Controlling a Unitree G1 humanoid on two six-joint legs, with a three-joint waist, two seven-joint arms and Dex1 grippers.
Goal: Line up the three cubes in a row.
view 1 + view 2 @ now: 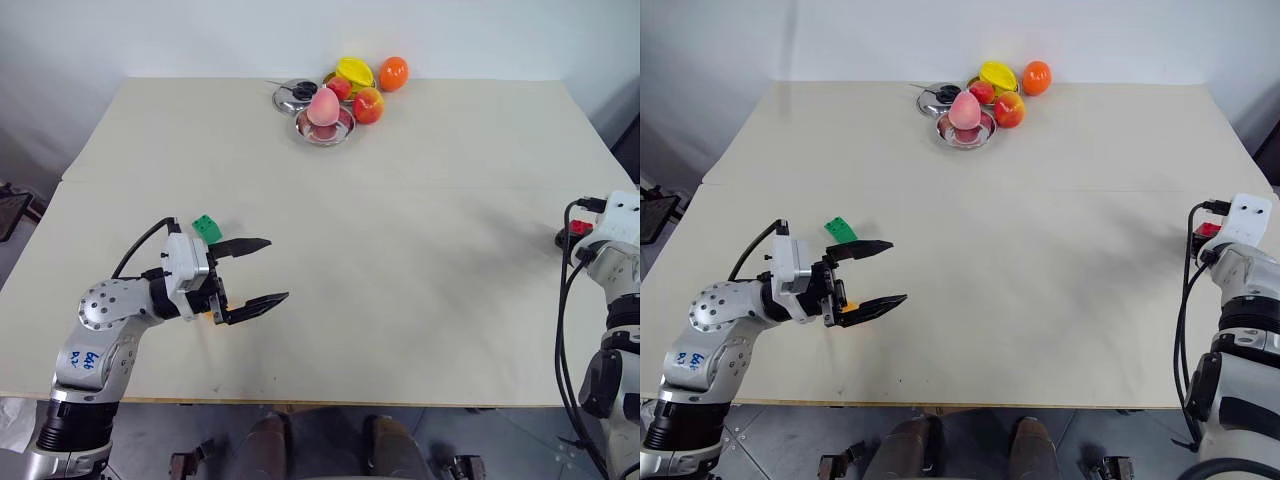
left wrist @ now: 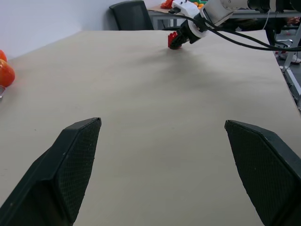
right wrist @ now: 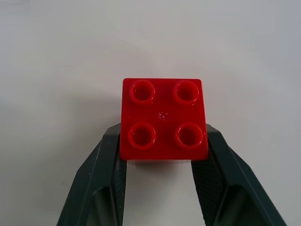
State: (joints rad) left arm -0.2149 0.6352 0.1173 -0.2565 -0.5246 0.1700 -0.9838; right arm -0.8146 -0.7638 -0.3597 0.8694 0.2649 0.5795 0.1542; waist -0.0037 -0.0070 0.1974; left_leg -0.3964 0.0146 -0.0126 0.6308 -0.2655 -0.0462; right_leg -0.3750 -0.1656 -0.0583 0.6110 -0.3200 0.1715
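While the right gripper (image 3: 162,155) clamps its 2 black fingers on opposite sides of the red cube (image 3: 162,117), studs up, that block sits at the right edge of the table (image 1: 400,250). At the left, the left gripper (image 1: 258,272) hovers with its jaws spread wide and nothing between them. Just behind it lies the green cube (image 1: 206,229); the orange-yellow cube (image 1: 847,308) peeks out beneath its fingers. Toy fruits (image 1: 367,104) and metal bowls (image 1: 325,128) cluster at the far edge.
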